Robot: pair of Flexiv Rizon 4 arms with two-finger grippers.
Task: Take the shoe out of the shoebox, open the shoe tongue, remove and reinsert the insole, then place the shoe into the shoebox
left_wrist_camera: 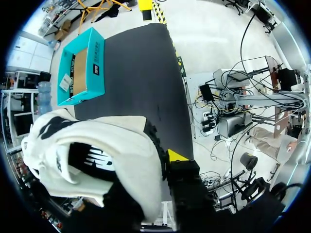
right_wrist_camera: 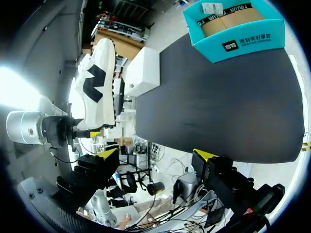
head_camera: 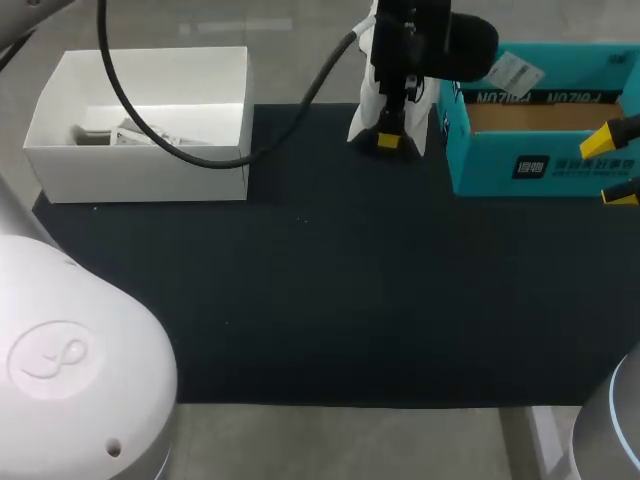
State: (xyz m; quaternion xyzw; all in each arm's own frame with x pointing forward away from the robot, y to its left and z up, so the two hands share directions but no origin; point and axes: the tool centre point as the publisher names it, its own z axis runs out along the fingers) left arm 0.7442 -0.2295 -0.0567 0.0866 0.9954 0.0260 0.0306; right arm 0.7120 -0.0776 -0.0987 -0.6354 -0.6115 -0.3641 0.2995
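Head view: my left hand (head_camera: pixel 388 140) is at the far edge of the worktop (head_camera: pixel 330 300) and clamped on the shoe (head_camera: pixel 372 105). The shoe is out of the box and seems to stand on end, its long axis roughly up and down. The teal shoebox (head_camera: pixel 540 165) is just beside it, open, showing only its bare brown inside. My right hand (head_camera: pixel 612 168) is near the shoebox's front, so the box lies between it and the shoe. It is my free hand, and I judge it the one to work the tongue. A white box (head_camera: pixel 140 165) sits well apart at the worktop's other end.

Left wrist view: the white shoe fills the space right at my fingers. One yellow fingertip (left_wrist_camera: pixel 176 156) presses its side and the other is hidden behind it. The shoebox is ahead across the dark mat.

Right wrist view: my fingertips (right_wrist_camera: pixel 108 153) stand wide apart with nothing between them. The shoe is held off the worktop, ahead and off to one side, with its sole turned toward the white box. The dark mat looks flat and bare between, so I expect room to bring the right hand across
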